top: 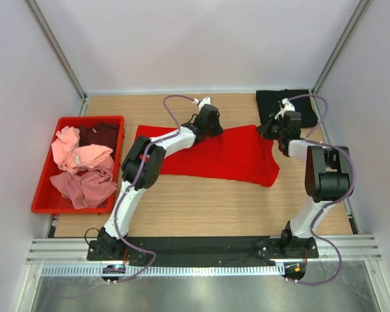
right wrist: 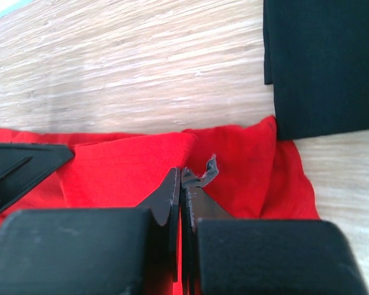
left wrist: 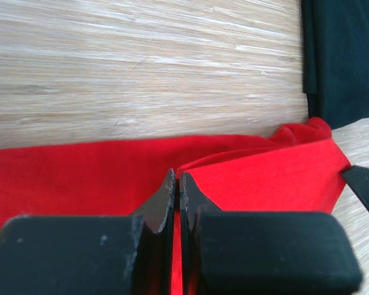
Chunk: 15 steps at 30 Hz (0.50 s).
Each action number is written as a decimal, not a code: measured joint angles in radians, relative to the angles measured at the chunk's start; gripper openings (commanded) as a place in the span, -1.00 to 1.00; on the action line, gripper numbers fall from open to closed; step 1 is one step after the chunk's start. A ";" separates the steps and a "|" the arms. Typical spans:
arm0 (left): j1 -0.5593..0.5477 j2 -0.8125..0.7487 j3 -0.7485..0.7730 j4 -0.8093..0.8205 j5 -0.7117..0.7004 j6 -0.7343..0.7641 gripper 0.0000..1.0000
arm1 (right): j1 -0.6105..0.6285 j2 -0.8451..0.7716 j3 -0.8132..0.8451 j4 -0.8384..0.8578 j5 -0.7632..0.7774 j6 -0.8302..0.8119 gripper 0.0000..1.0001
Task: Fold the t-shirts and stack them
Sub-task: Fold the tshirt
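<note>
Wood-grain table (top: pixel 201 208) runs under both arms and stretches away bare beyond each set of fingertips. On it the red t-shirt (top: pixel 234 156) lies spread beneath and between the two grippers, its far edge bunched and folded over where they meet it, and the rest of the cloth reaches back toward the arm bases. Well off to the left of the left gripper (top: pixel 212 128) sits a red plastic crate (top: pixel 91 119), apart from the red t-shirt. The black t-shirt (top: pixel 273 101) lies flat just past the right gripper (top: pixel 268 133), ahead of it and to its right. Its near edge meets the red cloth, though whether it touches or overlaps I cannot tell. Inside the crate, farthest from both grippers, are three more shirts in a loose heap: a light pink shirt (top: pixel 75 153) in the middle, a dusty rose shirt (top: pixel 84 187) at the near end, and a dark maroon shirt (top: pixel 104 133) at the far end.

The left gripper (left wrist: pixel 177 184) has its fingers pressed together with no gap at the tips. A thin strip of red shows in the slit between them, and a raised fold of the shirt runs from the tips off to the right, so it pinches the red t-shirt. The right gripper (right wrist: pixel 181 178) is closed just as tight on the same shirt, red cloth showing between its fingers and ridged up around the tips. A curled black scrap (right wrist: pixel 209 169) sticks out beside its right fingertip.
</note>
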 measured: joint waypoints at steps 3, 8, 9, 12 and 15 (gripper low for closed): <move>0.001 0.000 0.006 -0.013 -0.004 0.000 -0.84 | 0.001 0.028 0.028 -0.006 -0.002 0.000 -0.75; 0.010 0.000 0.025 -0.033 -0.011 0.005 -0.22 | 0.003 0.055 0.077 -0.069 0.005 0.000 -0.48; 0.012 0.000 0.028 -0.040 -0.014 0.006 -0.16 | 0.003 0.055 0.090 -0.090 0.010 0.001 -0.46; 0.019 -0.005 0.044 -0.085 -0.029 0.028 -0.06 | 0.005 0.051 0.139 -0.185 0.040 0.018 -0.32; 0.024 -0.045 0.047 -0.163 -0.044 0.068 -0.03 | 0.014 0.016 0.206 -0.370 0.096 0.082 -0.33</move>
